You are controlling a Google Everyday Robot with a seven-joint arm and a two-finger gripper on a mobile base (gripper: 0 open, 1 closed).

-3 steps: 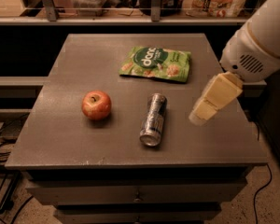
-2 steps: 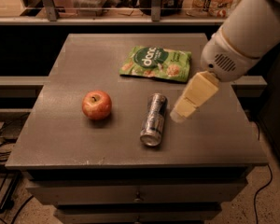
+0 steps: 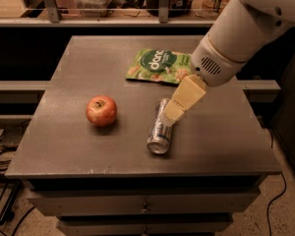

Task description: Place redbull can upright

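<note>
The redbull can (image 3: 160,131) lies on its side on the grey table (image 3: 64,132), right of centre, its silver top facing the front edge. My gripper (image 3: 173,113) reaches down from the upper right on a white arm, its cream-coloured fingers (image 3: 183,99) directly over the far half of the can. The far end of the can is partly hidden behind them.
A red apple (image 3: 101,111) sits left of the can. A green snack bag (image 3: 158,66) lies flat behind the can toward the back of the table. A shelf with a rail and clutter runs behind the table. Cables lie on the floor at left.
The arm has swung left and down, bringing the gripper from right of the can to over the can's far half. The can, apple and bag have not moved.
</note>
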